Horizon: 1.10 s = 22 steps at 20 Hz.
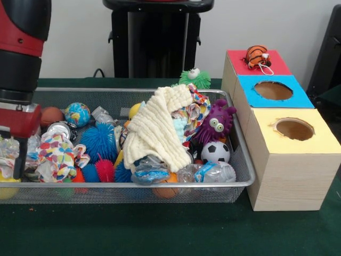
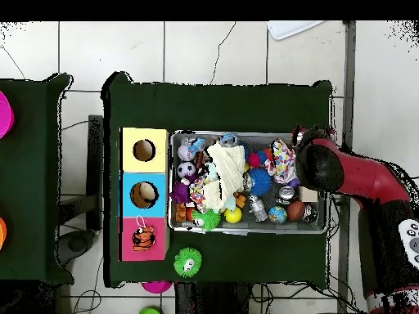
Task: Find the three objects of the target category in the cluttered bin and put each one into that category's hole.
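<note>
The silver wire mesh bin point(image 1: 133, 185) is full of toys; it also shows in the overhead view point(image 2: 245, 231). My gripper point(image 1: 16, 160) reaches down into the bin's left end in the front view, its tip visible in front of crinkly plastic and clutter. In the overhead view the arm point(image 2: 319, 168) covers the bin's right end. Three boxes stand beside the bin: a yellow one with an open hole point(image 1: 294, 128), a blue one with an open hole point(image 1: 273, 90), and a red one point(image 1: 242, 66) with an orange striped toy point(image 1: 258, 56) on its top.
A cream knitted cloth point(image 1: 157, 130) lies over the middle of the heap. Around it are a purple toy with big eyes point(image 1: 216, 124), a soccer ball point(image 1: 216, 152), a blue spiky ball point(image 1: 98, 141), a globe ball point(image 1: 78, 114) and a crumpled bottle point(image 1: 213, 172). A green spiky toy point(image 1: 194, 78) sits outside the bin.
</note>
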Each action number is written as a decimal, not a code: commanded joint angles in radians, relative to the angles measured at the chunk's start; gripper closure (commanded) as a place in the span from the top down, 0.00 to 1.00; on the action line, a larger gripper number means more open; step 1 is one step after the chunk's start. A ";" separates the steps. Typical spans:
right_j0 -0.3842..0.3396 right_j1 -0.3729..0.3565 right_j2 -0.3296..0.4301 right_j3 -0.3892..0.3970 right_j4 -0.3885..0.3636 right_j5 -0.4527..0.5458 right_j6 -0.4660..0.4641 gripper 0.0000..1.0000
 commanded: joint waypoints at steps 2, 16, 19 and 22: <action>0.012 0.070 -0.002 0.053 0.065 -0.009 0.185 1.00; 0.058 0.065 -0.137 0.162 0.136 0.184 0.117 1.00; 0.074 0.055 -0.181 0.167 0.112 0.229 0.071 1.00; 0.098 0.060 -0.233 0.155 0.077 0.265 0.039 1.00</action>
